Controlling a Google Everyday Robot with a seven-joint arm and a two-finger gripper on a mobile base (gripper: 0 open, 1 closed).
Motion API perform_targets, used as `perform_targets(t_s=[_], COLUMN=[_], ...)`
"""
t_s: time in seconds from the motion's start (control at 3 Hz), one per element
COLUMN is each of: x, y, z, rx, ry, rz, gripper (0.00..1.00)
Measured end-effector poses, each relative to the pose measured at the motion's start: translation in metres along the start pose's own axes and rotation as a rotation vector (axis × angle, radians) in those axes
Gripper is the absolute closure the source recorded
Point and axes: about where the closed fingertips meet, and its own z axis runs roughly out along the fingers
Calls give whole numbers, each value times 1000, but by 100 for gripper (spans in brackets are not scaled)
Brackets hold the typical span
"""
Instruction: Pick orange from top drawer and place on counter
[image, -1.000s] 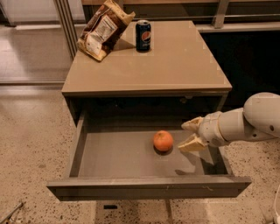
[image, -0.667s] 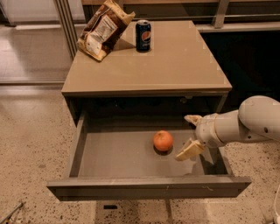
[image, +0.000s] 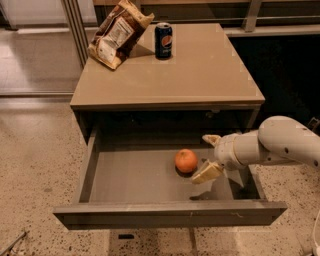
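In top drawer (image: 150, 214), orange (image: 186, 161), tool (image: 209, 156) spread just beside

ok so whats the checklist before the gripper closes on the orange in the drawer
1. Top drawer open wide enough: ok.
2. Orange alone on the drawer bottom, nothing over it: ok.
3. Gripper open and down inside the drawer, close beside the orange: ok.
4. Orange fully between the fingers: not ok, the tips only reach its near edge.
5. Counter has bare room in front of the soda can and chip bag: ok.
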Motion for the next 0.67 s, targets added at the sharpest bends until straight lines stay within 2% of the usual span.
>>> perform_targets(t_s=[0.67], x=[3], y=[6], z=[41], rx=[-59], ry=[-22], rz=[10], gripper=[17])
